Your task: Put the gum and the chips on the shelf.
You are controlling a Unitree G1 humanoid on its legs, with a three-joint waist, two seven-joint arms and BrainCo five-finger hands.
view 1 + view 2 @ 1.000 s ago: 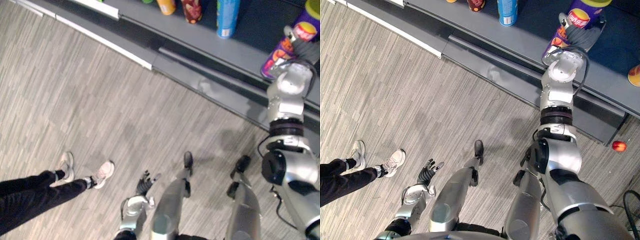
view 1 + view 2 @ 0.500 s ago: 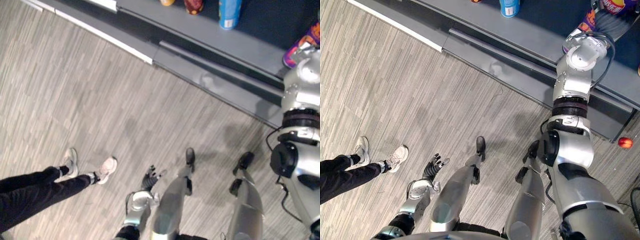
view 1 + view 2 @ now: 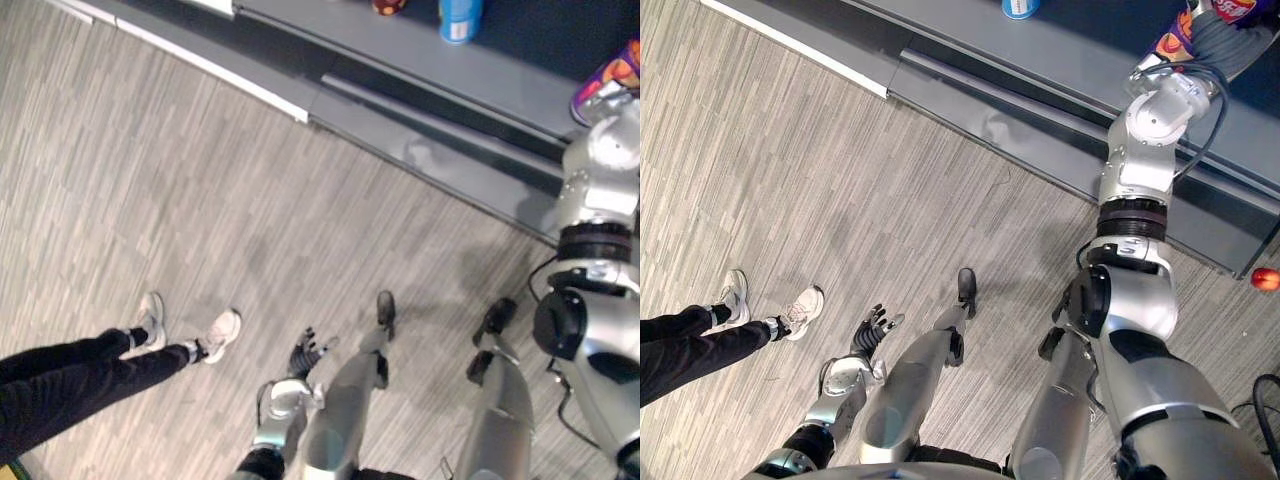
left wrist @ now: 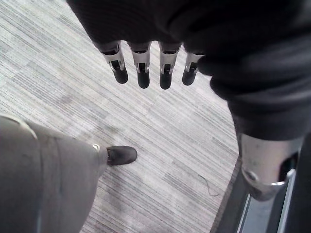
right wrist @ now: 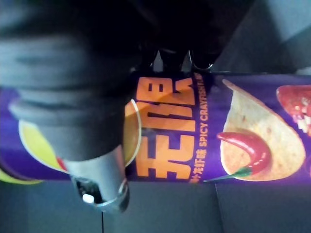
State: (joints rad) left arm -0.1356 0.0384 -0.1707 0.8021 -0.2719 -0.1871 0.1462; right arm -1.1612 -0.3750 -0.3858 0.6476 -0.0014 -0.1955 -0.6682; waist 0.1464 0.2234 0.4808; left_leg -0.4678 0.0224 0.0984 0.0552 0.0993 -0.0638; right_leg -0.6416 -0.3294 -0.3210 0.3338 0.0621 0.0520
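Observation:
A purple can of chips (image 5: 218, 141) with a chilli picture and a yellow lid sits in my right hand (image 3: 1225, 45), fingers and thumb (image 5: 97, 165) curled round it. My right arm reaches out to the grey shelf (image 3: 1080, 70), and the can (image 3: 605, 85) is over the shelf's board at its right end. I cannot tell if the can rests on the board. My left hand (image 3: 303, 356) hangs low by my side over the floor, its fingers (image 4: 141, 68) straight and holding nothing.
A blue can (image 3: 458, 18) and a dark red packet (image 3: 388, 6) stand further left on the shelf. A small red ball (image 3: 1265, 278) lies on the floor by the shelf's base. A person's legs (image 3: 90, 375) in dark trousers and pale shoes (image 3: 222, 330) stand at my left.
The whole picture has shifted, so the camera moved. My right hand still holds the chips can at the shelf, and my left hand still hangs open.

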